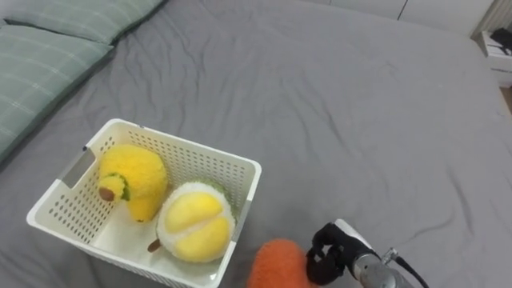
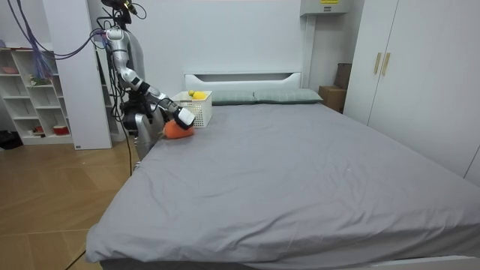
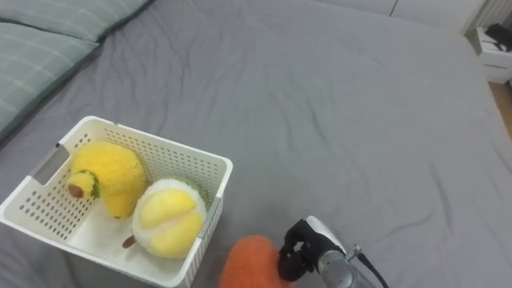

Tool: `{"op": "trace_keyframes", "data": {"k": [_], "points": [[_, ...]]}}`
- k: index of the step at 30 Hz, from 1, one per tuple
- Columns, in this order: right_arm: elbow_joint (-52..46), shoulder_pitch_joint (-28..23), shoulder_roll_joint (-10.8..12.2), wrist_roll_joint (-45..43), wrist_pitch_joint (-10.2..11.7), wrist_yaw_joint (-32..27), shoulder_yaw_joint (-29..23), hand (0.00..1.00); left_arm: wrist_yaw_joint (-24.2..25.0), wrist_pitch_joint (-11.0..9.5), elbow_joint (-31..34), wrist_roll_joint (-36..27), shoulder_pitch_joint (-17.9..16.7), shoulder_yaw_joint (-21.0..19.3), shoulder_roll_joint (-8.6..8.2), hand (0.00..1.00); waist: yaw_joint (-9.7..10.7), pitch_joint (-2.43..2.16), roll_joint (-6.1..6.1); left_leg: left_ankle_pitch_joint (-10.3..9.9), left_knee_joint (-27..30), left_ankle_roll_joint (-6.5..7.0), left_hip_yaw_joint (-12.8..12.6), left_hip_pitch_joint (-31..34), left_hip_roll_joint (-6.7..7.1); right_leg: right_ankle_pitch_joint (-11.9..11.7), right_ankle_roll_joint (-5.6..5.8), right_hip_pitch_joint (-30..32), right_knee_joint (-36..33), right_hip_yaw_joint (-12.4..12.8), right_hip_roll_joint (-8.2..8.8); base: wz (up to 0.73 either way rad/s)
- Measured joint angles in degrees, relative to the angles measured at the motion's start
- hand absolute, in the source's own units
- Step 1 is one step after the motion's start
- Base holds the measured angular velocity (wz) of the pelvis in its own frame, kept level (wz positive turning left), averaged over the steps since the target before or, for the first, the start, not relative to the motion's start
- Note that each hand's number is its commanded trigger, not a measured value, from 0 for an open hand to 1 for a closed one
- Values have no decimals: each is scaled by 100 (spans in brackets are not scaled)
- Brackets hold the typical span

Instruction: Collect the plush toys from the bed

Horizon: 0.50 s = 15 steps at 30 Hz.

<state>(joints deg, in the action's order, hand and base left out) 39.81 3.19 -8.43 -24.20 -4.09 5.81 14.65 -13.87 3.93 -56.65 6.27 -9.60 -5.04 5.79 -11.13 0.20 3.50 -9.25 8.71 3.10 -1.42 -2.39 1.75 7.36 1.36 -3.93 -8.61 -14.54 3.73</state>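
A white slatted basket (image 1: 186,145) sits on the grey bed (image 1: 344,120) at the lower left. It holds a yellow plush toy (image 1: 136,180) and a round yellow-and-white plush fruit (image 1: 196,224). An orange plush toy (image 1: 276,264) lies on the bed just right of the basket's near corner. My right hand (image 1: 328,252) comes in from the lower right, its dark fingers curled against the orange toy's right side. In the room view I stand at the bed's side near the headboard, with the hand (image 2: 184,118) over the orange toy (image 2: 177,131) beside the basket (image 2: 198,107).
Green checked pillows (image 1: 44,60) lie at the upper left by the headboard. The grey cover stretches bare to the right and far side. A white bedside unit (image 1: 500,52) stands past the far corner. A shelf unit (image 2: 30,97) and wardrobe (image 2: 420,75) line the room.
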Motion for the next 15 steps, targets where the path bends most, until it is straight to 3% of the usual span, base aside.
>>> {"op": "trace_keyframes", "data": {"k": [6, 9, 11, 15], "points": [[-564, 2, -39, 129, 36, -29, -155, 100, 82, -27, -1, 17, -17, -312, -1, 0, -8, -2, 43, 2, 0, 2, -27, -41, -4, 0, 0, -3, -1, 6, 3, -1], [-829, 17, -57, 310, 53, -157, -256, 100, 82, -64, -4, 15, -20, -375, 3, 0, -16, 11, 82, 2, -11, 2, -30, -90, -4, 0, 0, -41, -1, 10, 4, 0], [-1050, 16, -72, 410, 53, -191, -243, 100, 81, -69, -4, 11, -20, -379, 26, 0, -29, 59, 121, 0, -12, 1, -31, -126, -6, 0, 0, -78, 2, 14, 1, 0], [-1340, 16, -72, 329, 46, -191, -241, 100, 80, -70, -3, 11, -24, -375, 30, 0, -34, 51, 152, -2, -14, 1, -67, -126, -9, 0, 0, -64, -4, 29, 0, -5]]}}
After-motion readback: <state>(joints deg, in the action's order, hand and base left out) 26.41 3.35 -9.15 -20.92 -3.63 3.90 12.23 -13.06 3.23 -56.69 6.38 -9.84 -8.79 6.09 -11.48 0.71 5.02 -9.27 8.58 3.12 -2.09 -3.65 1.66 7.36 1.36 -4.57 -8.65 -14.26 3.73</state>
